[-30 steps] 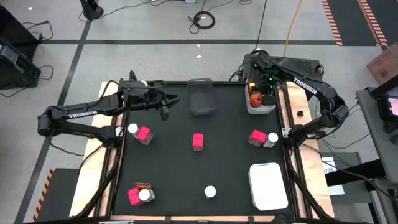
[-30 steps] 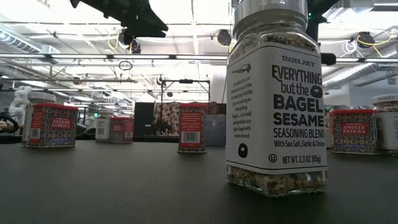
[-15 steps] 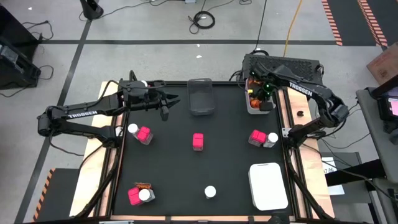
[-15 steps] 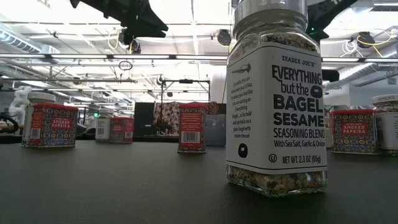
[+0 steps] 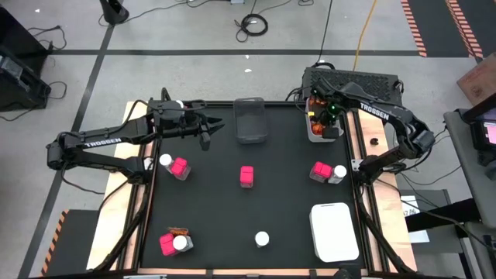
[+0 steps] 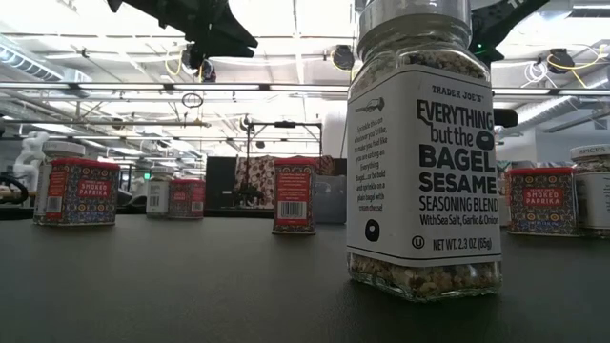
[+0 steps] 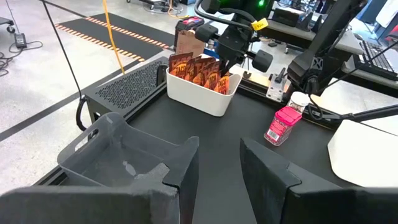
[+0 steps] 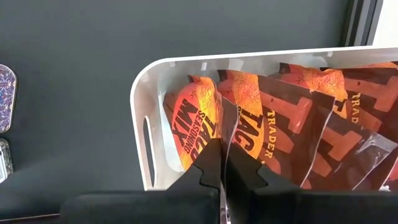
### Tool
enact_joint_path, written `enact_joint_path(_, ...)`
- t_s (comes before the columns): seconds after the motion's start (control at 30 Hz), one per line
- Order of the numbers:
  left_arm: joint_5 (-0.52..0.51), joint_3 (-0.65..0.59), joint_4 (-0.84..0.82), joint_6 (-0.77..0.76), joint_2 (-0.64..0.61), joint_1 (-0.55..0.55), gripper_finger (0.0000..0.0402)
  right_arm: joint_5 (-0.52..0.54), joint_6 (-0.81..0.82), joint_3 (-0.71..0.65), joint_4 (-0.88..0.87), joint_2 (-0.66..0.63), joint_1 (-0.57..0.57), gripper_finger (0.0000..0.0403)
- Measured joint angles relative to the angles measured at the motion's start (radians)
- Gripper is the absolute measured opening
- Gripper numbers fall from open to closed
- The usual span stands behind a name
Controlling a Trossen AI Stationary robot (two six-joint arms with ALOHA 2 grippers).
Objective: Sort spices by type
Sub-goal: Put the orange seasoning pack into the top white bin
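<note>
Right gripper (image 8: 222, 163) sits over the white bin (image 5: 324, 133) at the table's far right, jaws pressed together with a sachet's edge pinched between them, tips among the orange-red sachets (image 8: 261, 134) standing upright in the bin. Left gripper (image 7: 214, 165) hovers by the dark grey tray (image 5: 250, 121) at far centre, jaws partly apart, empty. Pink packs (image 5: 246, 176) and white-lidded jars (image 5: 262, 239) lie scattered across the mat; one sachet (image 5: 178, 230) lies near left.

Overhead camera looking straight down on the black table (image 5: 209, 209); low camera sitting at tabletop level, close behind a seasoning jar (image 6: 424, 152); both wrist cameras sharing the white sachet bin (image 7: 199, 96).
</note>
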Motion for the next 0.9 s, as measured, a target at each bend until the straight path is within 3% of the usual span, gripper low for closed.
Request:
enact_joint_path(0.53, 0.033, 0.000, -0.086, 0.018, -0.002, 0.000, 0.0119, 0.004, 0.041, 0.001, -0.018, -0.014, 0.002, 0.0138)
enact_joint_path(0.77, 0.072, 0.012, -0.179, -0.086, -0.011, 0.000, 0.0119, 0.096, 0.052, 0.081, -0.076, -0.086, 0.031, 0.0159)
enact_joint_path(0.9, 0.141, 0.049, -0.280, -0.143, -0.053, -0.001, 0.0119, -0.006, 0.144, 0.167, -0.063, -0.134, 0.050, 0.0160)
